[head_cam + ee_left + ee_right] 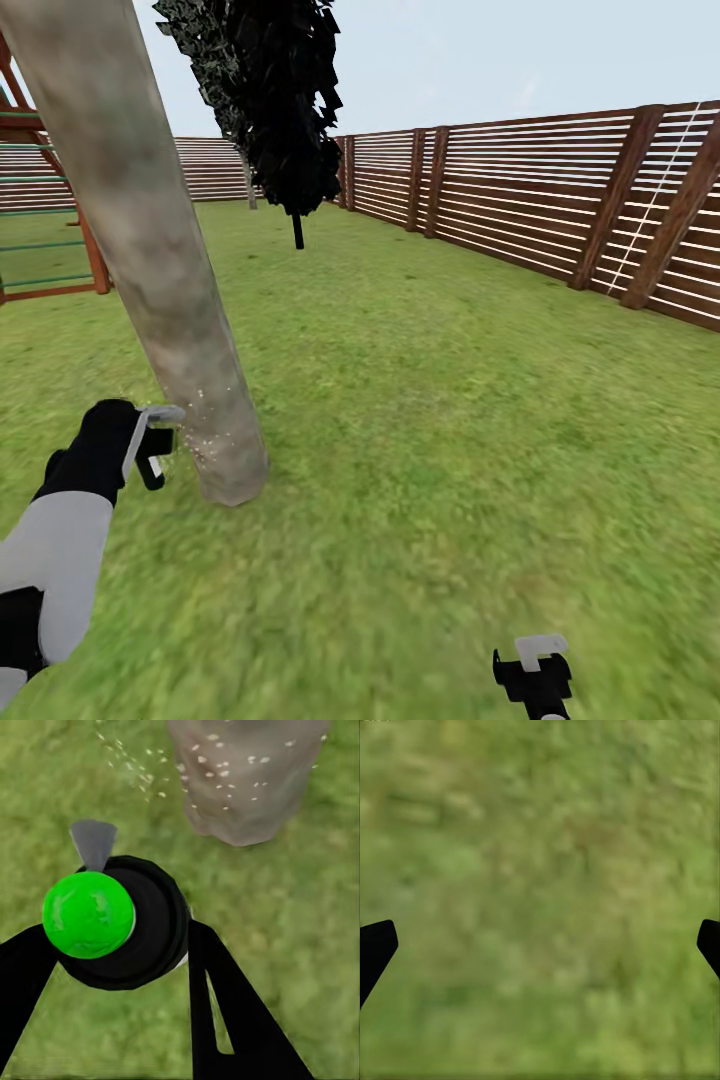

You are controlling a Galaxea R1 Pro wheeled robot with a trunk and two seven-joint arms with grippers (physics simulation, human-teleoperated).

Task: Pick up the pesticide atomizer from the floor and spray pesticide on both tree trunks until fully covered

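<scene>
At far left, left end effector [150,445] clamped on black round-bodied pesticide atomizer with bright green cap and grey nozzle [112,922], fingers [225,1020] pressed against both sides of its body, held low just beside thick mottled beige-grey tree trunk [150,250]. Fine white specks of pesticide [205,440] scattered over trunk base and drifting close by. Farther back, black-foliaged tree on thin dark stem [285,110] standing on wide green lawn [450,400]. Brown horizontal-slat wooden fence [520,190] running along right side. At lower right, right end effector [535,675] spread wide over bare grass, holding nothing.
</scene>
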